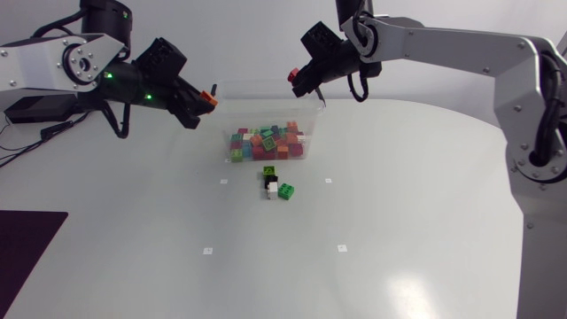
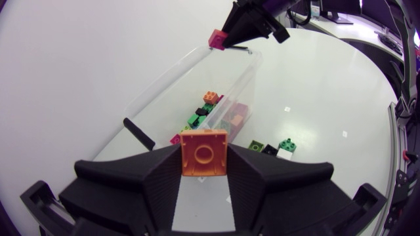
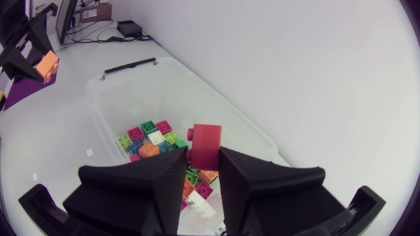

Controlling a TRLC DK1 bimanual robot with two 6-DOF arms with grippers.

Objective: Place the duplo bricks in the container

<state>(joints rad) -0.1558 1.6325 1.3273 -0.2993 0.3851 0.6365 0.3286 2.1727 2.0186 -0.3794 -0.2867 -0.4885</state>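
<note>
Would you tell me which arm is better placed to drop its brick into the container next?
Right: its red brick hangs over the container, while the left's orange brick sits just short of the rim.

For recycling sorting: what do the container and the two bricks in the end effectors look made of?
The container: likely clear plastic; the bricks inside show through its glossy walls. The orange brick and red brick: apparently hard moulded plastic, opaque, smooth, evenly coloured, with crisp moulded edges.
</note>
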